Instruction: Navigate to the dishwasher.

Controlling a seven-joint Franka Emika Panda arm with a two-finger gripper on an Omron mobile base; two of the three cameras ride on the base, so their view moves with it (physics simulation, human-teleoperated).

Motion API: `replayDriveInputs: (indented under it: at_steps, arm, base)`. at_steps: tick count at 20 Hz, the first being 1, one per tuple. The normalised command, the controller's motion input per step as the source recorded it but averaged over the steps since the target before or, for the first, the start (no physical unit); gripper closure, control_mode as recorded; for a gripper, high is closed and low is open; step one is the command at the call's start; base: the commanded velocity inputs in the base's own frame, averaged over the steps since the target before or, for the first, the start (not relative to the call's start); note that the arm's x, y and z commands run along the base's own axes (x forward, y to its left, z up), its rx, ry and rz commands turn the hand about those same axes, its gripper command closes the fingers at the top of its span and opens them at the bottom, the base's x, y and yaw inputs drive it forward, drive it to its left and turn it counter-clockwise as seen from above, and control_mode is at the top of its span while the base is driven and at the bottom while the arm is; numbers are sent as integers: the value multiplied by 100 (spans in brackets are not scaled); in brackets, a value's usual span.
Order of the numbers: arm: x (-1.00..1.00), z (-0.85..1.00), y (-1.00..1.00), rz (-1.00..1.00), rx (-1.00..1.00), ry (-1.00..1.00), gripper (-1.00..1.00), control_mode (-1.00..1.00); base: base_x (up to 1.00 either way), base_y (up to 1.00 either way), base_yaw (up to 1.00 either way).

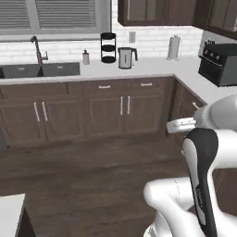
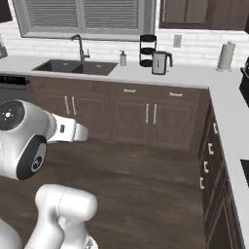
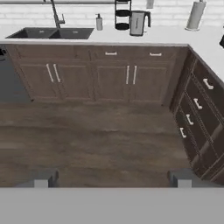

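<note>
The dishwasher (image 2: 13,90) (grey front, black strip) is cut by the left edge.

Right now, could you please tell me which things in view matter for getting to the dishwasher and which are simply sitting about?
For the job:
- dishwasher, far left, beside the sink cabinets
- gripper, open, holding nothing

Just sitting about:
- kettle on the counter
- black tiered rack beside it
- soap bottle by the sink
- paper towel roll
</note>
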Motion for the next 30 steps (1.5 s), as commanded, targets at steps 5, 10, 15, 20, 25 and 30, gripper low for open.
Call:
replayDriveInputs:
  at_steps: [5, 10, 15, 20, 25, 30]
  arm:
    - [0, 0, 0, 0, 0, 0, -100, 100]
    - [0, 0, 0, 0, 0, 0, -100, 100]
    - [0, 0, 0, 0, 0, 0, -100, 100]
    - [0, 0, 0, 0, 0, 0, -100, 100]
    - [0, 0, 0, 0, 0, 0, -100, 100]
    - [0, 0, 0, 0, 0, 0, -100, 100]
  base:
    - [0, 0, 100]
    - [9, -19, 95]
    - [67, -100, 44]
    - [90, -100, 26]
    - [100, -100, 13]
    - [100, -100, 9]
